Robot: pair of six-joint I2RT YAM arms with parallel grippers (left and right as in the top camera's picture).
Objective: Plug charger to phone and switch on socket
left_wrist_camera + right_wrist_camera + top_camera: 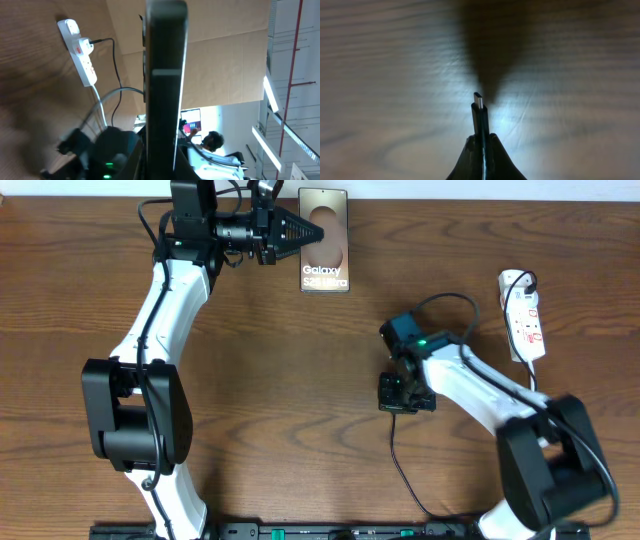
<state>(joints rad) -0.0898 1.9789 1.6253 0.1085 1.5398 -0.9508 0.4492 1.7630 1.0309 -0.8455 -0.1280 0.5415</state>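
**Phone gripped on the left, charger tip pinched on the right**

From my station I see the left end effector [306, 232] at the far edge of the bench [300, 380], clamped on the left side of the phone [325, 240]. The phone faces up at the overhead camera, with its "Galaxy" lettering readable. In the left wrist view it shows as a dark vertical bar, edge-on, straight ahead of the camera. I cannot tell whether it rests on the bench or hangs just above it.

The right end effector [401, 402] sits near the middle of the bench, well apart from the phone. Its fingers are closed tight on the charger [479, 112]. In the right wrist view the small plug tip sticks out past the fingertips, pointing at bare wood. The charger's thin black cable trails back from it toward the near edge.

The socket [524, 318] lies on the right side of the bench, beyond the right arm. A white plug sits in its far end. Its white cord [537, 370] leads off from the near end.
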